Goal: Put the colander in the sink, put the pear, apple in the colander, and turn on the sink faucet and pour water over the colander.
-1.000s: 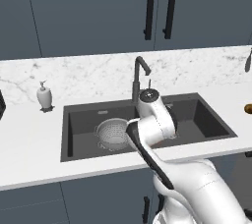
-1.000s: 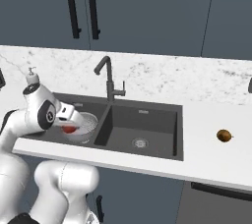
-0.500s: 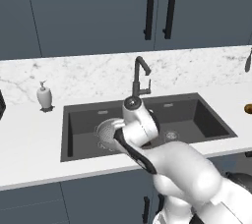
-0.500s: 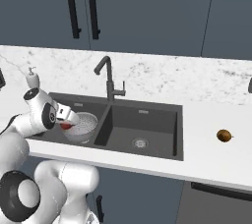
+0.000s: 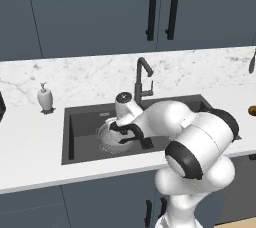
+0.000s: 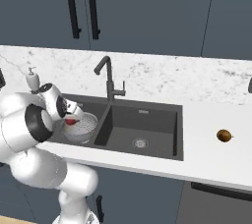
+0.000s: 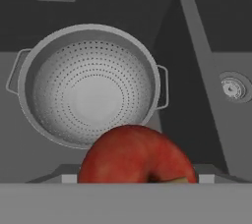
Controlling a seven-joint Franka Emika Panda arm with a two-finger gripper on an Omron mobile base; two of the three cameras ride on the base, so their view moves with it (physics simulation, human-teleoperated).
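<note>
My fingers pinch the apple (image 7: 137, 154) above the colander (image 7: 88, 88), which sits empty in the sink's (image 6: 162, 120) left basin, ready to catch it; the pear (image 6: 224, 135) waits on the right worktop (image 6: 216, 156).

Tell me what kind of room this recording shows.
A rendered kitchen: a dark double-basin sink set into a marble-look counter, a hooked faucet behind it, dark cabinets above, and a metal colander in the left basin.
</note>
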